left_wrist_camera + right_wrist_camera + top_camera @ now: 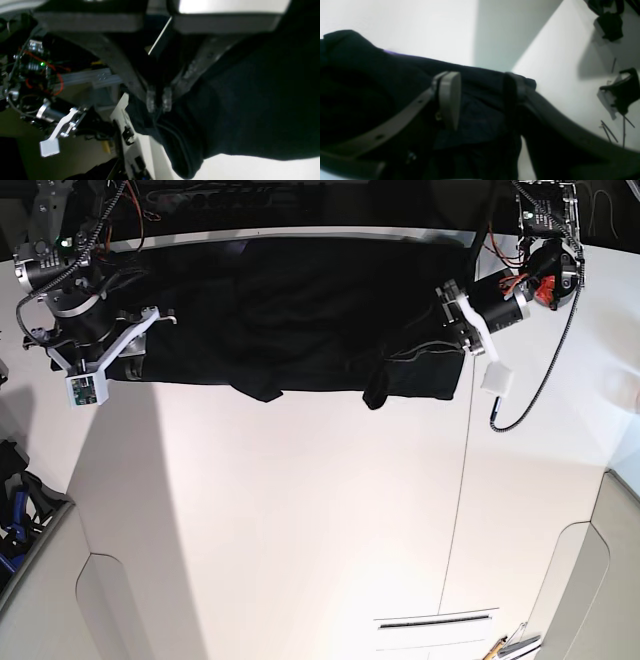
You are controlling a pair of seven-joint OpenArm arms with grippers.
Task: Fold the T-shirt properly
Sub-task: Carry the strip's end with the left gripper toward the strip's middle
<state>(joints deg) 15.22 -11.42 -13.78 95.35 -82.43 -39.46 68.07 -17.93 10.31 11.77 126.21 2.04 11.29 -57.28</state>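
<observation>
The T-shirt (300,320) lies in a long dark band along the far edge of the white table (300,510), its near edge ragged with two small flaps hanging down. The left gripper (159,101) is pinched tight on the cloth at the band's right end. The right gripper (480,100), jaws wide apart, straddles cloth at the left end. The table's near half lies bare.

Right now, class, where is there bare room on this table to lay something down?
The white table is bare below the T-shirt, down to the near edge. The far strip is crowded: the shirt spans it, with the left gripper and right gripper at its ends.
</observation>
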